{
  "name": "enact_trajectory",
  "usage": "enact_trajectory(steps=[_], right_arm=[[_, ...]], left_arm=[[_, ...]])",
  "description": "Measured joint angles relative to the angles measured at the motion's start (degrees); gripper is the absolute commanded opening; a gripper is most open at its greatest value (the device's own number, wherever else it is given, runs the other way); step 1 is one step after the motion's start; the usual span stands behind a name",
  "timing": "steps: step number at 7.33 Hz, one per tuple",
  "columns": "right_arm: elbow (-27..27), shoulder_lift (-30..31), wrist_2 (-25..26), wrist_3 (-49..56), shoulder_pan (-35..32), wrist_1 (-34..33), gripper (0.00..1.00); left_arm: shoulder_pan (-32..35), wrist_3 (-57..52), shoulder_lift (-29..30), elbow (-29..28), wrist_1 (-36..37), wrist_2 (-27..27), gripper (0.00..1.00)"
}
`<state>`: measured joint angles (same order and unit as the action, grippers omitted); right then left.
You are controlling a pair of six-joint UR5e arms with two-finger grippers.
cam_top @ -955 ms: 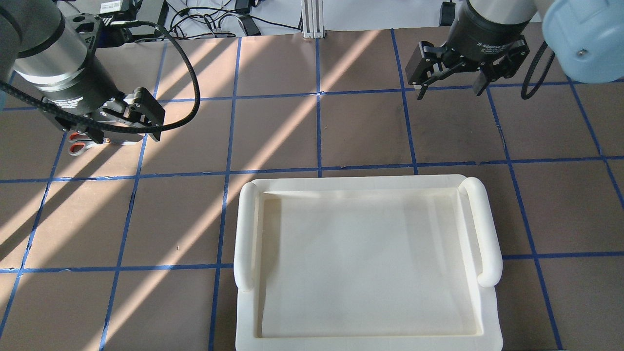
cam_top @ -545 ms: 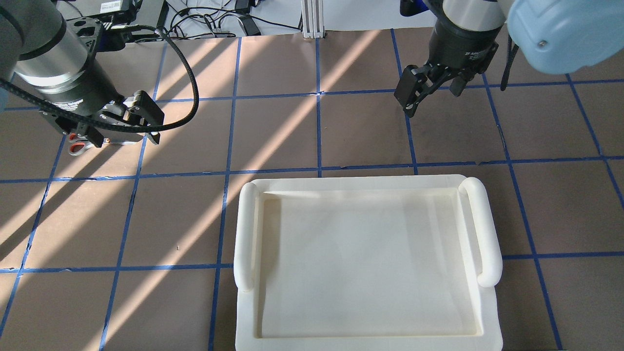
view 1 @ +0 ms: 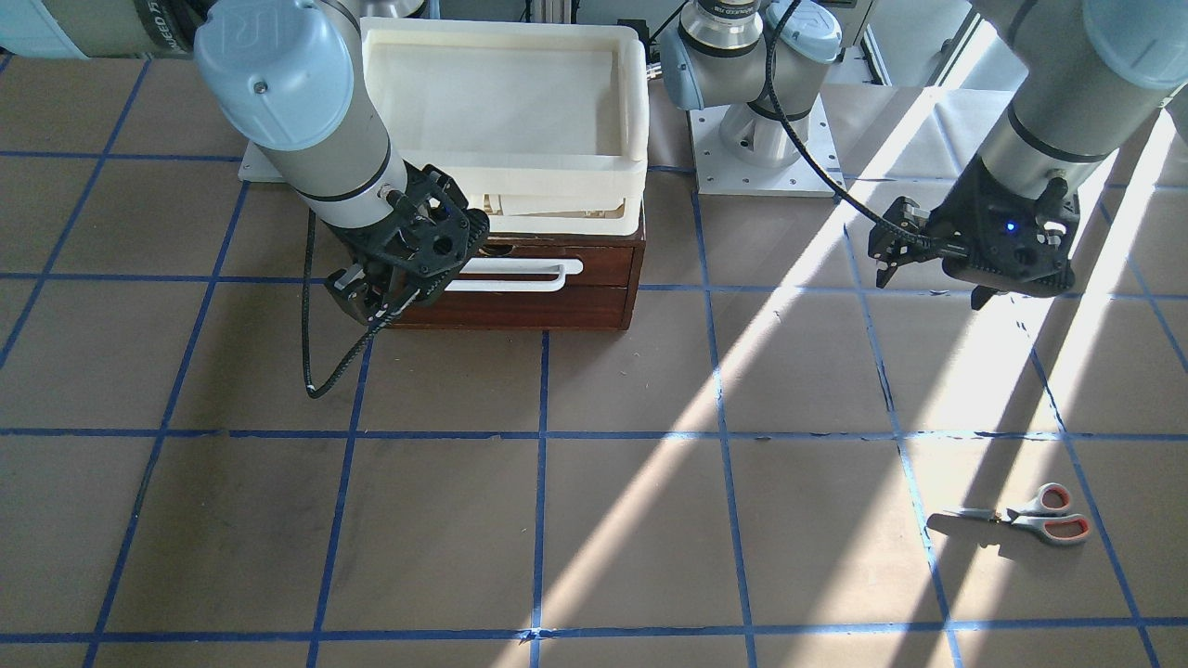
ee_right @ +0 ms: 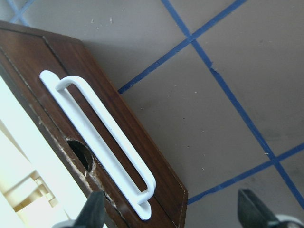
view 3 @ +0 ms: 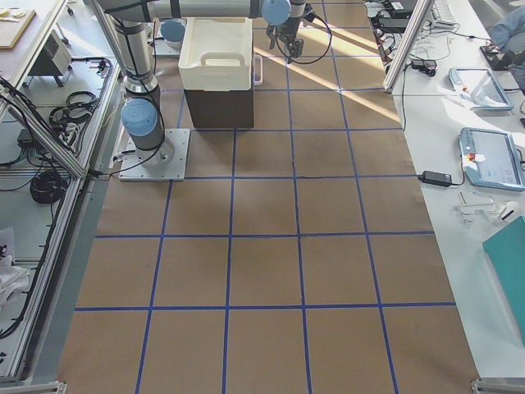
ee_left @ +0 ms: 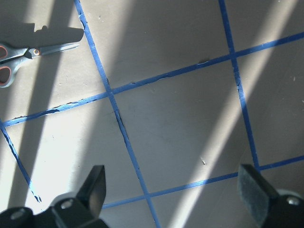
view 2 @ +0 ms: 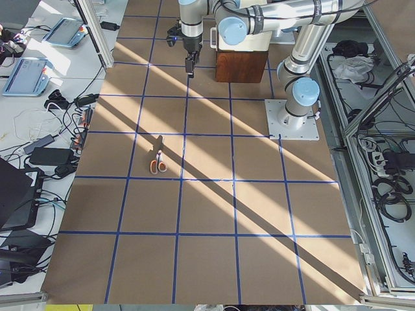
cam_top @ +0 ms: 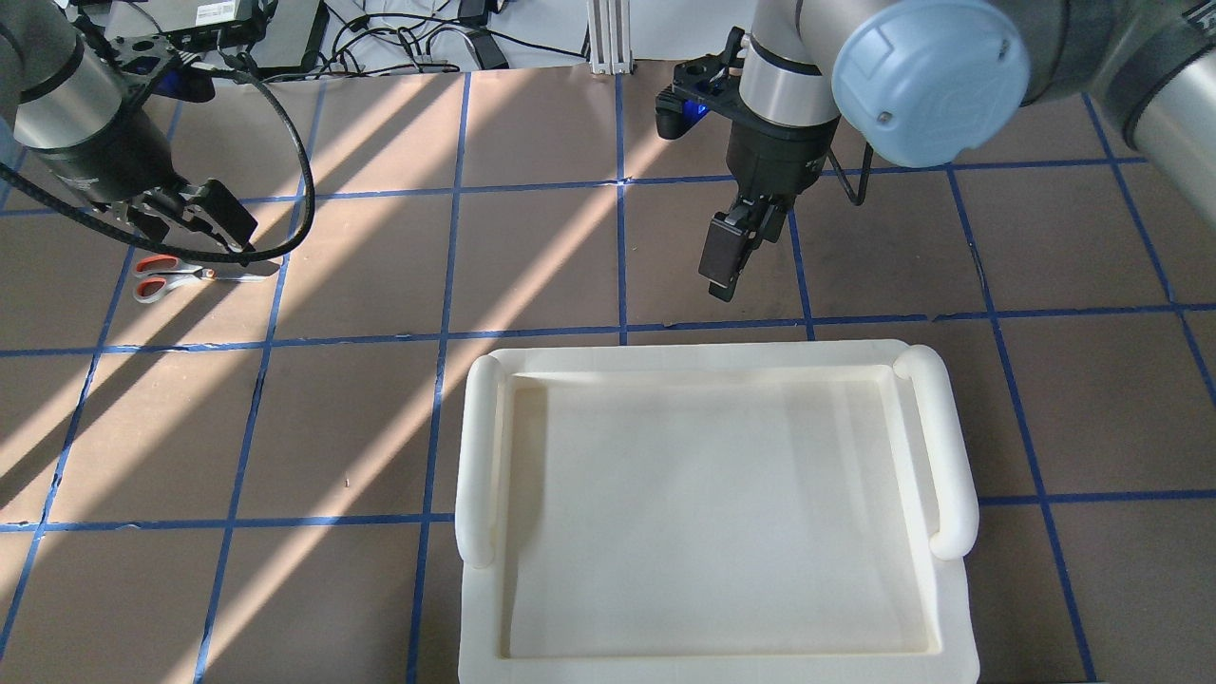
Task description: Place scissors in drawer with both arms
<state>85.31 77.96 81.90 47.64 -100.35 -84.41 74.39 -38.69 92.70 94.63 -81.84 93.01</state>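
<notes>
Scissors [view 1: 1026,521] are lying flat on the tabletop [view 1: 631,520], L half, nearer the operators' edge than the robot's. L gripper [ee_left: 172,175] is hovering above & beside them, jaws wide apart, gripping nothing. Drawer [view 1: 594,269] is sitting shut under a cream tray [view 1: 635,111], R side, by the robot's edge. R gripper [ee_right: 171,199] is hanging just in front of its white handle [ee_right: 102,137], jaws also spread & empty.

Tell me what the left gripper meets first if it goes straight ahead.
Probably the brown paper-covered table near a blue tape line; the small grey-and-orange scissors lie aside from the left gripper's path.
</notes>
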Motion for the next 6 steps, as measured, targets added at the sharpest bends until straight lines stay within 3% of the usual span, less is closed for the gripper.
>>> enact_trajectory(steps=[3, 6], right_arm=[[-0.95, -4.43, -1.34, 10.89, -2.28, 2.49, 0.97], [-4.11, -9.15, -0.74, 23.72, -2.88, 2.18, 0.96]], left_arm=[[-5.29, -28.08, 6.46, 0.02, 7.2, -0.38, 1.0], [-10.87, -48.49, 12.44, -0.11, 12.25, -0.52, 1.0]])
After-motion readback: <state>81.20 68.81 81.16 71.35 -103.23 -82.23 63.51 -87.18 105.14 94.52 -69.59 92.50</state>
